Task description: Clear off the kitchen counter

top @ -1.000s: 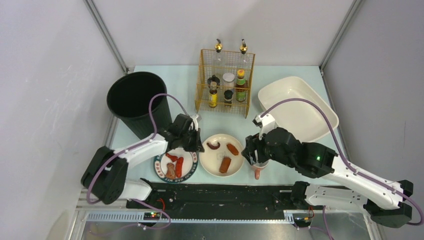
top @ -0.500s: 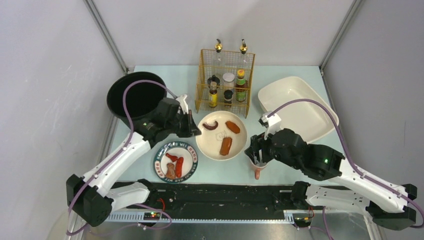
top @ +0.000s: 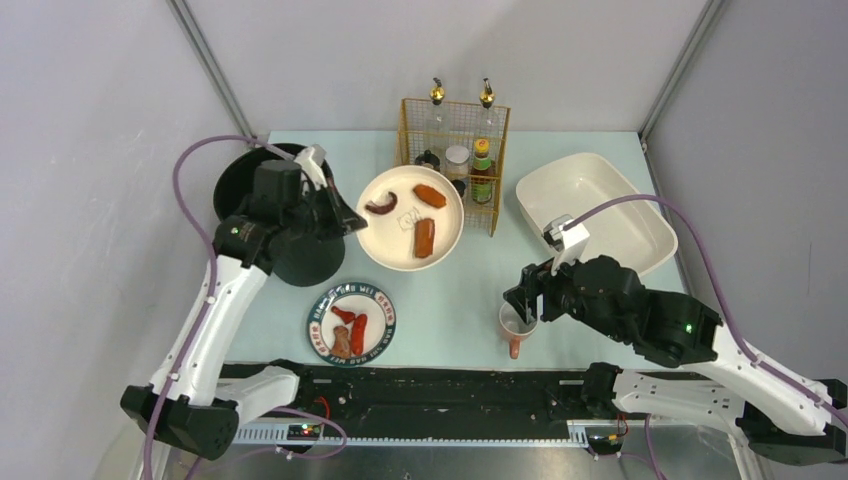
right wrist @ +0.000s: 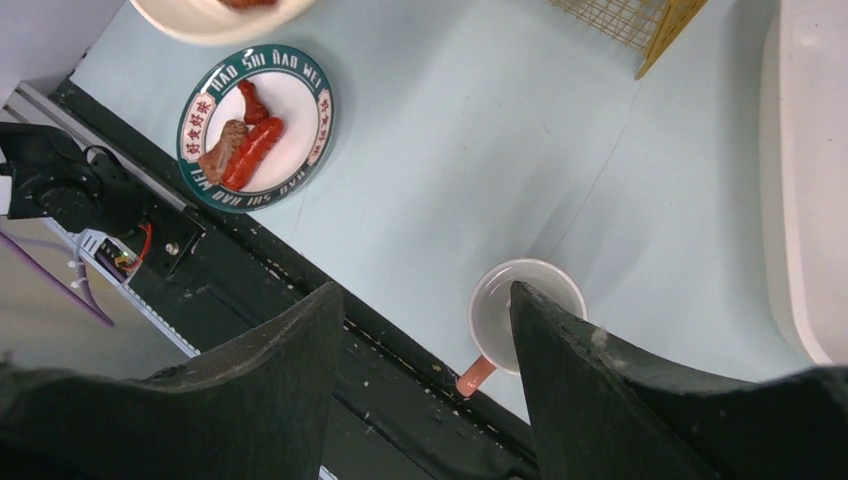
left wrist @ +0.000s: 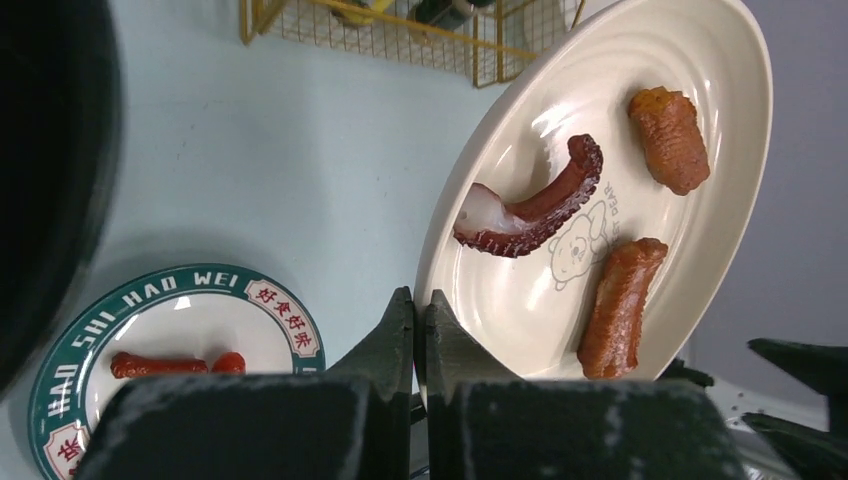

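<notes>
Our left gripper (left wrist: 420,308) pinches the rim of the stiff, smooth plate (left wrist: 520,300), so we think the food (left wrist: 530,215) may slide. Our right gripper (right wrist: 428,300) hangs spread above the mug (right wrist: 495,320); the kitchen counter (right wrist: 480,150) lies beneath both.

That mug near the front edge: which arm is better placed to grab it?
Right: the right gripper hangs open above the mug, while the left gripper is clamped on the cream plate.
</notes>
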{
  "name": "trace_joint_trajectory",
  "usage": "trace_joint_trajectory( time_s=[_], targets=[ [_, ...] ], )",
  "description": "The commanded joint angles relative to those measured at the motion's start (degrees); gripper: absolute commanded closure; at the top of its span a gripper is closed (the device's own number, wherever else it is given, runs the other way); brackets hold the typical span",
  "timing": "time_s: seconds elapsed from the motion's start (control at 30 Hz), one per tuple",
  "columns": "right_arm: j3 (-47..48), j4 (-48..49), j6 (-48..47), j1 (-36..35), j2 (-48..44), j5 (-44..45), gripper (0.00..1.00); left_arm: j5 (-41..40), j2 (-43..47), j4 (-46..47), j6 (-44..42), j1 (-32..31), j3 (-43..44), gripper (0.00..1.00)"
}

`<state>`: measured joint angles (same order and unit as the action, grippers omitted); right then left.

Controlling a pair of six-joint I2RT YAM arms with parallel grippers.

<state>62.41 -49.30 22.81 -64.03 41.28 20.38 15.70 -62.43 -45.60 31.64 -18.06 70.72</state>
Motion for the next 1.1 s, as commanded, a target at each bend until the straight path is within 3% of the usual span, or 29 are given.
trace_joint_trajectory(
  time_s=[0.0,0.27,0.53,0.9,1.07],
  targets=[
    [1.85,-0.45,-0.77,-0.13,0.39,0.92,0.34,6.57,1.06,0.03,2.15,4.41,6.38,1.00],
    [1.86,-0.34,-1.39,-0.13,0.34,0.98,0.34,9.28,-0.98,-1.80,2.10,13.55,13.48,1.00],
    [1.79,-1.28,-1.30,-0.17,0.62,1.16,0.34,10.01,-2.40,-2.92,1.45,26.88,18.20,1.00],
    [1.38,-1.61,-0.26,-0.11,0.42,0.61,0.34,9.10,-1.20,-3.10,0.37,40.59,18.36,1.00],
    [1.25,-1.57,0.07,-0.13,0.63,0.18,0.34,4.25,0.28,-3.15,-0.11,44.79,17.74,1.00]
  ],
)
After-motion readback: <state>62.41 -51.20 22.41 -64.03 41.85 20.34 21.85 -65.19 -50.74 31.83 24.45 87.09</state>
